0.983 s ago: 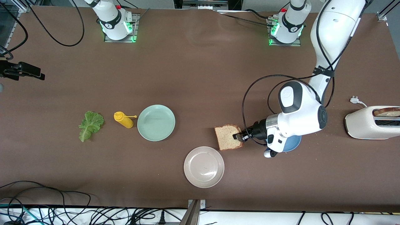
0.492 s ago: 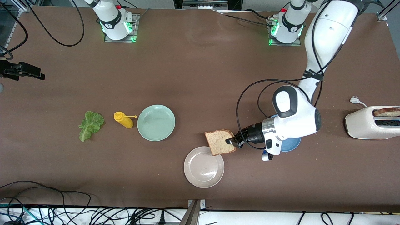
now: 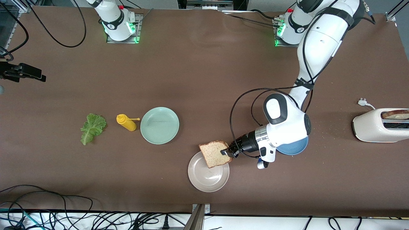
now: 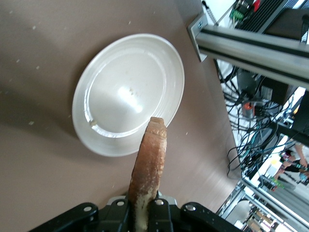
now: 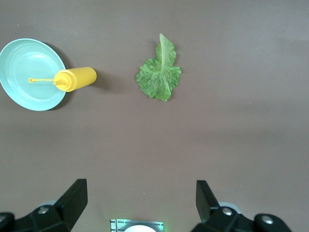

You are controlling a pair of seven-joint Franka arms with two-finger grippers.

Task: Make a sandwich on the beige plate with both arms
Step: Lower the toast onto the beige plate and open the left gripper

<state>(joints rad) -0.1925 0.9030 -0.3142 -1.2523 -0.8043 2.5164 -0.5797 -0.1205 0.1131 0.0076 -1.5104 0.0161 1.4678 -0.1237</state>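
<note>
Front view: the left gripper (image 3: 227,151) is clenched on one edge of a bread slice (image 3: 213,154), carrying it in the air over the rim of the beige plate (image 3: 204,183) on the side toward the left arm's end of the table. Only part of the slice overlaps the plate, so the step in hand looks like setting down the first slice; doing it well means bringing the slice over the plate's middle before lowering, then letting go only once it rests flat. The lettuce leaf (image 3: 92,127) lies well apart toward the right arm's end, beside a yellow bottle (image 3: 126,122) and the mint-green plate (image 3: 159,125). A second slice (image 3: 395,114) sits in the toaster (image 3: 377,126), and the blue plate (image 3: 294,148) is partly hidden under the left arm.

Left wrist view: the slice (image 4: 148,171) stands edge-on between the fingers, its free end just reaching the plate's rim (image 4: 108,150). It probably needs tipping level before release, though its tilt is hard to judge here.

Right wrist view: the right gripper (image 5: 140,203) waits, fingers spread wide and empty, high over the table with the lettuce (image 5: 159,77), bottle (image 5: 75,79) and mint-green plate (image 5: 21,72) below.
</note>
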